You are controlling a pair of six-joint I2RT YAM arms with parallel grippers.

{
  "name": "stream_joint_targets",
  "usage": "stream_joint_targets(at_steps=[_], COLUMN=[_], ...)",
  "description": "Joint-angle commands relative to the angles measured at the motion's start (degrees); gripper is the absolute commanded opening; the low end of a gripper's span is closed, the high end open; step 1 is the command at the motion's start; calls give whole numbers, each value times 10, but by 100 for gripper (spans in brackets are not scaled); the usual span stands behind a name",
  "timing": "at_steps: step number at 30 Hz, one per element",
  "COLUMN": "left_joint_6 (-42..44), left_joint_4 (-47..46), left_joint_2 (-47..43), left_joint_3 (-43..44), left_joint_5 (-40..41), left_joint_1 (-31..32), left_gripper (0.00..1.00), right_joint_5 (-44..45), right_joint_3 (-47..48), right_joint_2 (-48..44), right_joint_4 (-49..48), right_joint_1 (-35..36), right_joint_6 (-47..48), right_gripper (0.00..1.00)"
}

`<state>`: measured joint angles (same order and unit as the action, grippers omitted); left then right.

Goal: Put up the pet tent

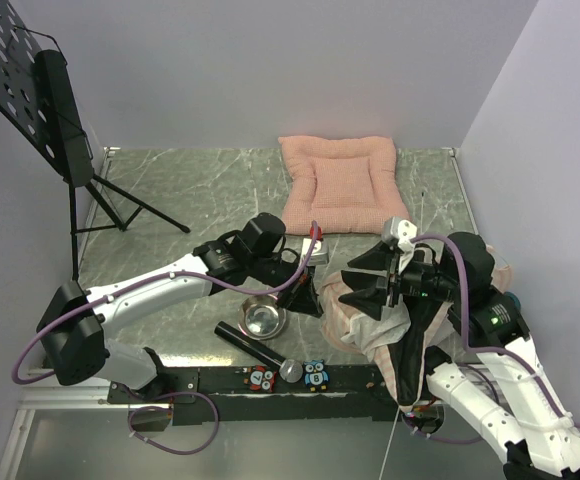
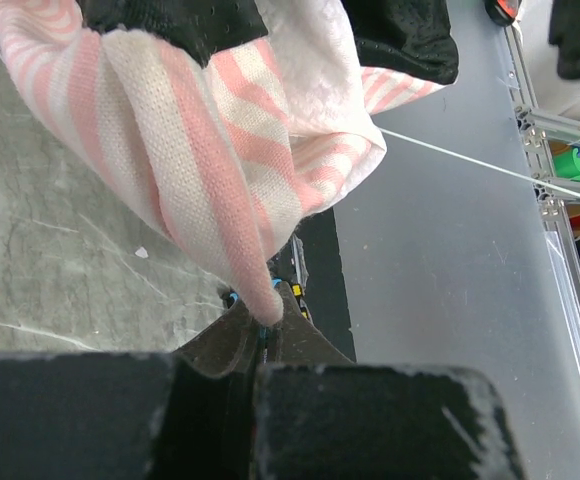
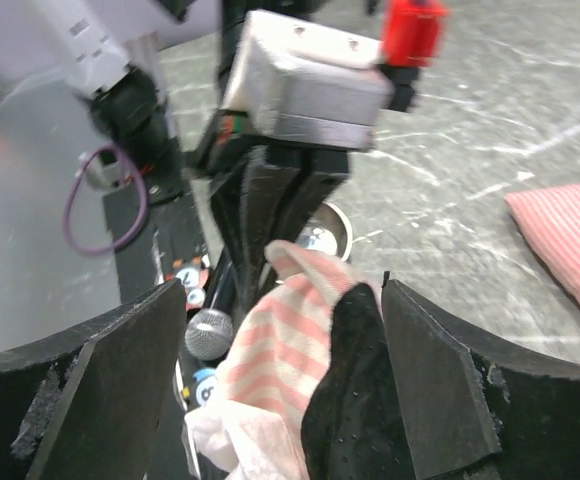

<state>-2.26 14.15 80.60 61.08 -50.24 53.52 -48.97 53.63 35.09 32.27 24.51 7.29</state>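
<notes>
The left gripper [image 2: 265,322] has its jaws pinched tight on a fold of the pet tent [image 2: 220,150]. A narrow tongue of pink-and-white striped cloth is squeezed right at the fingertips, and the rest of the fabric is bunched up beyond them. A thin white pole [image 2: 490,166] runs off to one side of that grip.

Facing it, the right gripper [image 3: 285,300] stands with its jaws spread wide. The tent's striped cloth and a black part of it lie in the gap between the two fingers [image 3: 130,370], and I can't tell whether either finger touches it. Straight ahead of those open jaws, the left gripper clamps the tip of the cloth. A metal bowl [image 3: 320,235] sits just behind that clamp, and a pink cushion [image 3: 570,230] lies well off beyond the right-hand finger.
</notes>
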Motion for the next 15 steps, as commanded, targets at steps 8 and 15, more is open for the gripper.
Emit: stream_joint_targets(at_steps=[8, 15], left_joint_6=[16, 40], left_joint_4=[11, 19], left_joint_2=[-9, -2], left_joint_3=[-3, 17], left_joint_5=[-16, -18], left_joint_1=[12, 12], left_gripper=[1, 1], right_joint_5=[93, 50], right_joint_3=[21, 5], right_joint_2=[28, 48], right_joint_4=[43, 59], right_joint_1=[3, 4], right_joint_6=[44, 91], right_gripper=[88, 83])
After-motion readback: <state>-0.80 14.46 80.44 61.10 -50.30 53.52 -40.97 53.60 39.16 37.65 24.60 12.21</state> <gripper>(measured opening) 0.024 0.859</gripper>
